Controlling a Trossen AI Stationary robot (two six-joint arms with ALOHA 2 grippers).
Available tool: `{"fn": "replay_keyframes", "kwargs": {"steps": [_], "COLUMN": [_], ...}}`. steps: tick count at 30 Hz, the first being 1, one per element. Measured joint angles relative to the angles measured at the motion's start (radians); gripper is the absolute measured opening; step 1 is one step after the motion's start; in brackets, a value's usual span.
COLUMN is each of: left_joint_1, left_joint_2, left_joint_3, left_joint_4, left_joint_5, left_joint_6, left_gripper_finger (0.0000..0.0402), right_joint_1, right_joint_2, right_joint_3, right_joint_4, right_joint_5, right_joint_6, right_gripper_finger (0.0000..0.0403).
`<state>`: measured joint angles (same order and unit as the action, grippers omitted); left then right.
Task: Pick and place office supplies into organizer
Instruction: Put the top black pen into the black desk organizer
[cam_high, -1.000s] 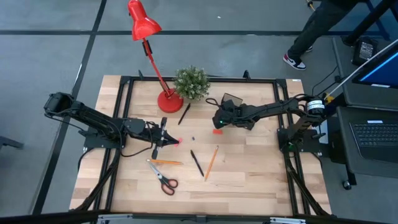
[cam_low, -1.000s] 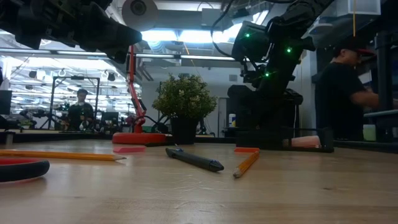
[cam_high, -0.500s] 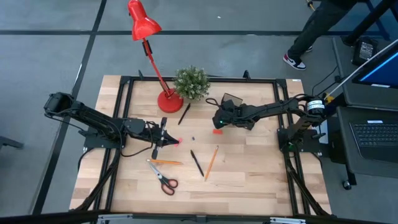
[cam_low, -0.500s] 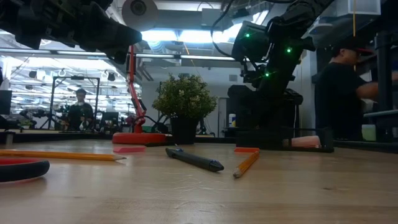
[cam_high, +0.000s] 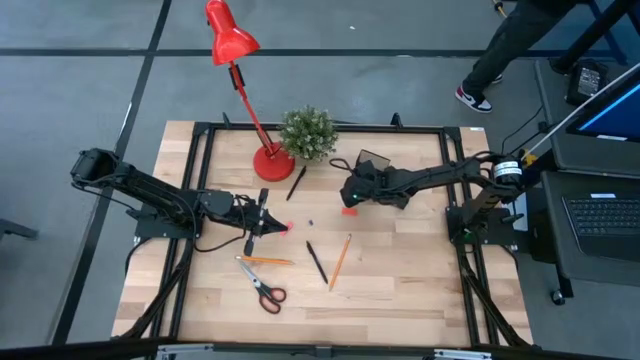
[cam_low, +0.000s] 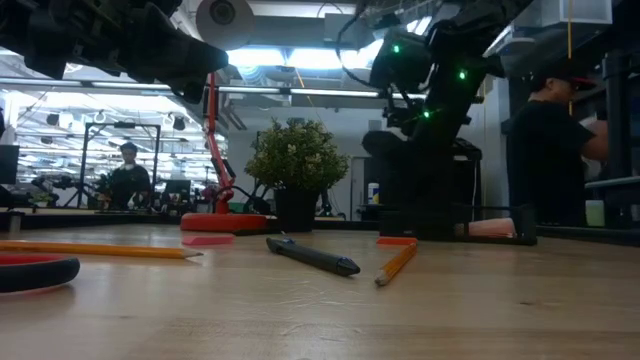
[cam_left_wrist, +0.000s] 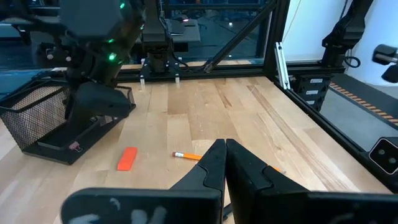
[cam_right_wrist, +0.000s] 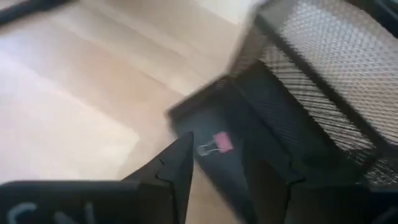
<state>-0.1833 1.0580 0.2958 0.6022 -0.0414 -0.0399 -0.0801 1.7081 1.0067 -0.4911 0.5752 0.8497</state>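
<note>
The black mesh organizer (cam_high: 374, 161) stands at the table's far middle, to the right of the plant. My right gripper (cam_high: 350, 192) hangs open over its low front tray (cam_right_wrist: 211, 121), slanting down. A small pink binder clip (cam_right_wrist: 216, 144) lies in that tray between the fingers, close to one fingertip (cam_right_wrist: 184, 149). A red eraser (cam_high: 349, 211) lies on the wood just in front of the organizer. My left gripper (cam_high: 268, 224) is shut and holds nothing, hovering left of centre beside a pink eraser (cam_high: 288, 226). In the left wrist view the clip (cam_left_wrist: 74, 147) shows in the organizer (cam_left_wrist: 50, 118).
Two black pens (cam_high: 296, 182) (cam_high: 316, 262), two orange pencils (cam_high: 340, 262) (cam_high: 268, 260) and red-and-black-handled scissors (cam_high: 262, 288) lie on the near half. A red desk lamp (cam_high: 270, 160) and a potted plant (cam_high: 306, 133) stand at the far edge. A person stands beyond the table's right side.
</note>
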Motion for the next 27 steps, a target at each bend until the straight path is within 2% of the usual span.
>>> {"fn": "replay_keyframes", "kwargs": {"steps": [11,15,18,20,25,27], "left_joint_1": [0.000,0.000,0.000,0.000,0.000,0.000], "left_joint_2": [0.000,0.000,0.000,0.000,0.000,0.000], "left_joint_3": [0.000,0.000,0.000,0.000,0.000,0.000], "left_joint_4": [-0.002,-0.003,-0.003,-0.006,-0.008,-0.008], "left_joint_5": [-0.017,-0.018,-0.018,-0.018,0.018,0.049], "left_joint_6": [0.000,0.000,0.000,0.000,0.001,0.008], "left_gripper_finger": [0.0006,0.0006,0.0006,0.0006,0.0006,0.0006], "right_joint_1": [0.090,0.133,0.157,0.177,0.253,0.298], "right_joint_2": [-0.010,-0.035,-0.085,-0.122,-0.206,-0.223], "right_joint_3": [0.177,0.226,0.254,0.259,0.230,0.198], "right_joint_4": [-0.052,-0.056,-0.056,-0.049,-0.049,-0.047], "right_joint_5": [0.024,0.097,0.105,0.106,0.118,0.161], "right_joint_6": [-0.253,-0.360,-0.410,-0.432,-0.414,-0.397], "right_gripper_finger": [0.0087,0.0054,0.0023,0.0007,0.0012,0.0007]}}
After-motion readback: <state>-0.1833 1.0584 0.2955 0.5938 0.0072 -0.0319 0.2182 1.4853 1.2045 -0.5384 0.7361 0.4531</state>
